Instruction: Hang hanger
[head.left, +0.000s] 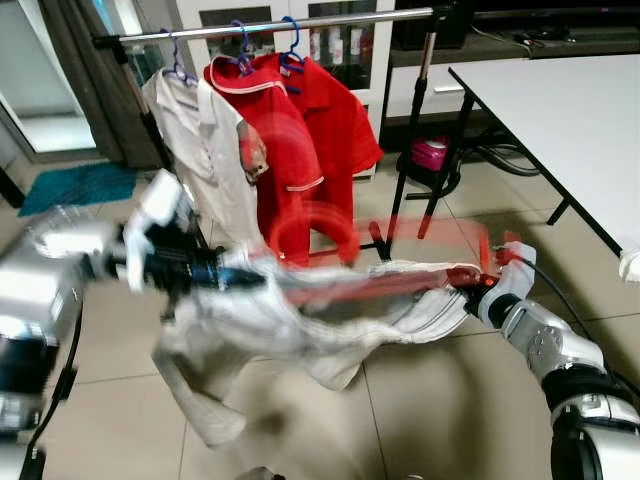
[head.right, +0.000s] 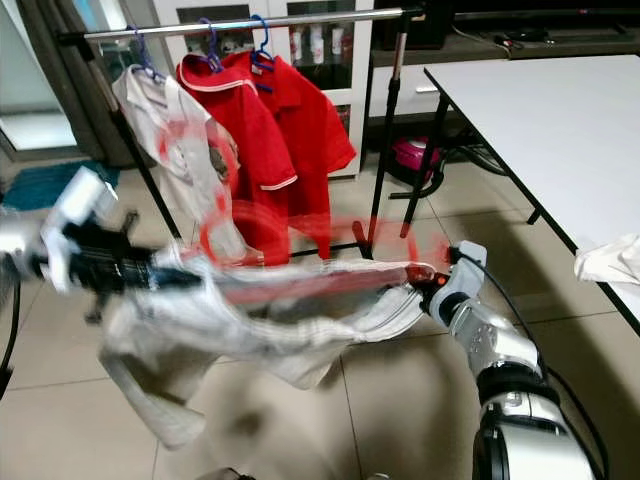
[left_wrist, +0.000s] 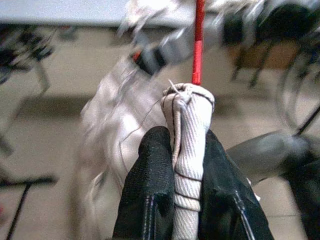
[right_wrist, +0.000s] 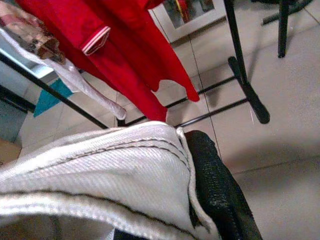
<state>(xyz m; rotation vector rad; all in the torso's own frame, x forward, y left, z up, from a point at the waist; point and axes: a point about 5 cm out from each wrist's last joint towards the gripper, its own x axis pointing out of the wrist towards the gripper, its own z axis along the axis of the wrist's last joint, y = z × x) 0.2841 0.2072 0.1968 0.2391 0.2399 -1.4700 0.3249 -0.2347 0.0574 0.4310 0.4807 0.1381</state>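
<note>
Hanger (head.left: 390, 283), red and blurred, lies almost level between the two grippers together with a pair of white trousers, held low above the tiled floor (head.left: 440, 400). Left gripper (left_wrist: 182, 150) has both black fingers pinched on a bunched fold of the white trousers, with the red hanger running straight away beyond it. Right gripper (head.left: 487, 285) holds the other end; the right wrist view shows one black finger (right_wrist: 215, 175) pressed against the trousers' stitched waistband, so it looks clamped on the cloth. The hanger's long axis thus runs side to side across the robot, roughly parallel to the clothes rail (head.left: 290, 24) beyond. That rail stands farther off and higher, already carrying a white shirt (head.left: 205, 140) and two red polo shirts (head.left: 310, 130) on blue hangers. Hanging will probably need a lift up and forward.
</note>
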